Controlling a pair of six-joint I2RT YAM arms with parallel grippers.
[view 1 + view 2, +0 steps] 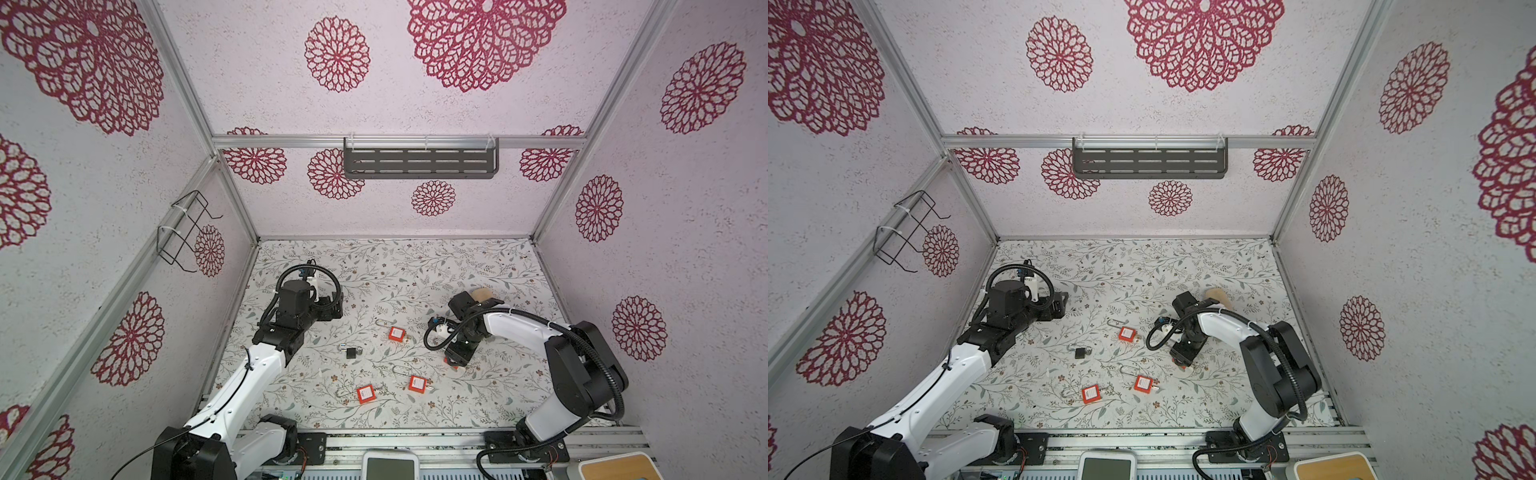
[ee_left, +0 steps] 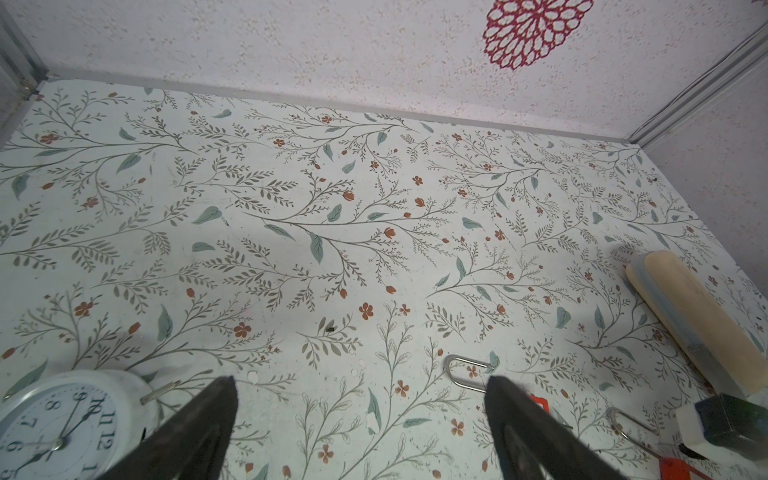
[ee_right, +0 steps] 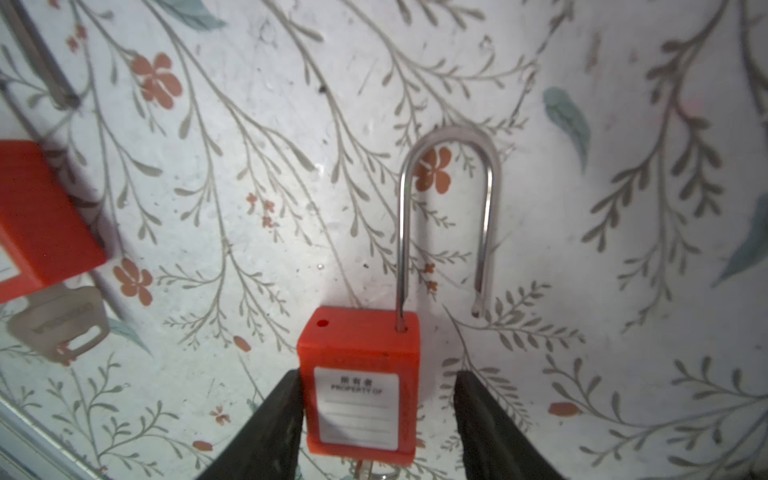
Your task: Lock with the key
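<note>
The right hand [image 3: 377,376] straddles the body of a red padlock [image 3: 357,345] lying flat on the table [image 3: 249,166]. Its fingers stand apart, one touching the padlock's side and the other clear of it, so nothing is clamped.

The padlock's long axis runs straight out from the hand. Its shackle [image 3: 451,133] points away, free leg turned to the side opposite its hole.

A glint of metal, probably the key [image 3: 374,471], sits at the padlock's wrist end.

The left hand [image 2: 360,380], fingers wide apart and empty, hangs well away from this padlock. The right arm looks much the better placed.
</note>
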